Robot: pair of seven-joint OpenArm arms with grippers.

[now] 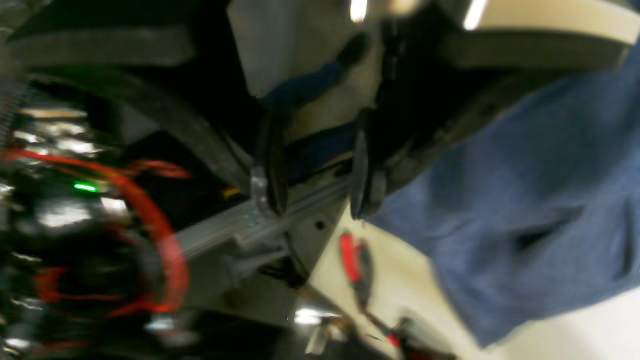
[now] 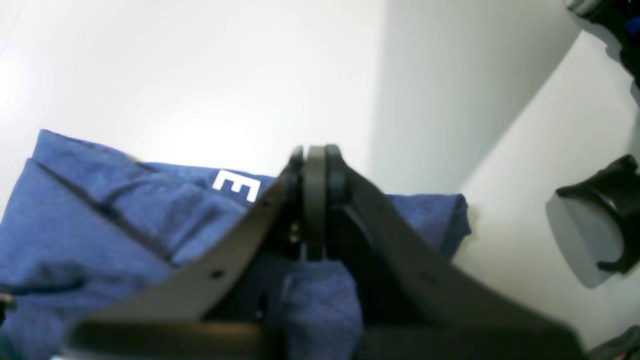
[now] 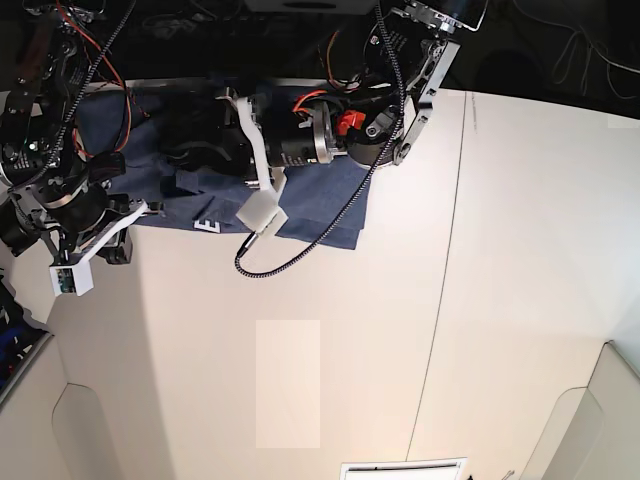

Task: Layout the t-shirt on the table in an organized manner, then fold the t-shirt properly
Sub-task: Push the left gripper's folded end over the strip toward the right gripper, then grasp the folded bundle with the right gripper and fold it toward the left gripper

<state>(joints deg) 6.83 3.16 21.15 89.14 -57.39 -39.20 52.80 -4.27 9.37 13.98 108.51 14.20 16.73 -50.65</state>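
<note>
- Your right claw (image 2: 315, 200) is pressed together, empty, the t-shirt (image 2: 100, 220) bunched behind it.
- Left claw (image 1: 315, 185) stands apart (shirt beside it); regrip a hem, then spread over the tabletop (image 3: 400, 330).

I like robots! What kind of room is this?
Probably a robot lab or workshop. A big white table holds a blue t-shirt, robot arms with bare red wires reach over it, and cables trail behind.

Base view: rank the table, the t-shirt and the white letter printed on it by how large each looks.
1. table, filling most of the view
2. t-shirt, partly hidden by the arms
3. white letter, by far the smallest
</note>
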